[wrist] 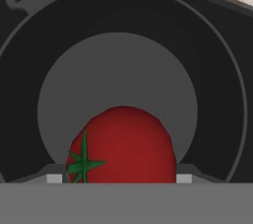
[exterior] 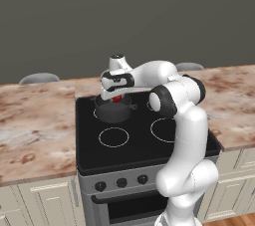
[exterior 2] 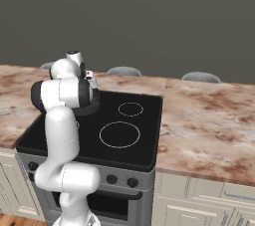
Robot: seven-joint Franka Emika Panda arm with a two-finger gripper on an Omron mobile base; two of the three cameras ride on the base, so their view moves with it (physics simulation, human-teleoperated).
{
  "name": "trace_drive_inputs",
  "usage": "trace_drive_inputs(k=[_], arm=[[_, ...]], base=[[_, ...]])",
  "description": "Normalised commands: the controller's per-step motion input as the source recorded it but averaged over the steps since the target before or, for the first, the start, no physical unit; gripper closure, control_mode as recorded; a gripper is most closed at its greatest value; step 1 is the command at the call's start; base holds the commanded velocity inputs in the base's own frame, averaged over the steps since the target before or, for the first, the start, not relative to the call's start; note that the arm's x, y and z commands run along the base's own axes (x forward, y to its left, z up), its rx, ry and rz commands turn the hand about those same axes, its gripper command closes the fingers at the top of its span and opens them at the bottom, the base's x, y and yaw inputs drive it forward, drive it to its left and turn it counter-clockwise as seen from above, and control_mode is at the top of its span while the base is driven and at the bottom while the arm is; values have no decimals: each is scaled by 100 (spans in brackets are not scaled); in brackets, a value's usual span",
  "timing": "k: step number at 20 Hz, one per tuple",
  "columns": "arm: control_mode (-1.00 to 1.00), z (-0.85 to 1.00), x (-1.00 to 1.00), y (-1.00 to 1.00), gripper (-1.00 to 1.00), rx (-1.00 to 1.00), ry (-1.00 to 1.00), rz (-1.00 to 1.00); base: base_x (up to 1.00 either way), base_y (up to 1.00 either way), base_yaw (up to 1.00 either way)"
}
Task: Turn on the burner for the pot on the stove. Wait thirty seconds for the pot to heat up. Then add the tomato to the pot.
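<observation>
The small glossy red tomato (wrist: 123, 144) with its green stalk star hangs directly over the mouth of the small round dark grey metal pot (exterior: 114, 110), clamped in the end effector (exterior: 116, 98). The pot sits on a rear ring of the flat black glass stove (exterior: 134, 148).

Released from this height, the tomato could bounce against the pot's low straight wall or roll out; a skewed release might knock it toward the rim.

The finger tips are visible on either side of the tomato in the hand view. The burner's white ring lies largely under the pot. In the right base view the arm covers part of the pot. Whether any black knob is turned I cannot tell.
</observation>
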Motion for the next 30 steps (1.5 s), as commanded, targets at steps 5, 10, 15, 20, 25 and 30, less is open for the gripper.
trace_drive_inputs(k=[5, 10, 15, 20, 25, 30], arm=[[-100, 0, 0, 0, 100, 0, 0, 0], [-100, 0, 0, 0, 100, 0, 0, 0], [-100, 0, 0, 0, 100, 0, 0, 0], [-100, 0, 0, 0, 100, 0, 0, 0], [-100, 0, 0, 0, 100, 0, 0, 0], [-100, 0, 0, 0, 100, 0, 0, 0]], base=[[0, 0, 0], [0, 0, 0], [0, 0, 0], [0, 0, 0], [0, 0, 0], [0, 0, 0]])
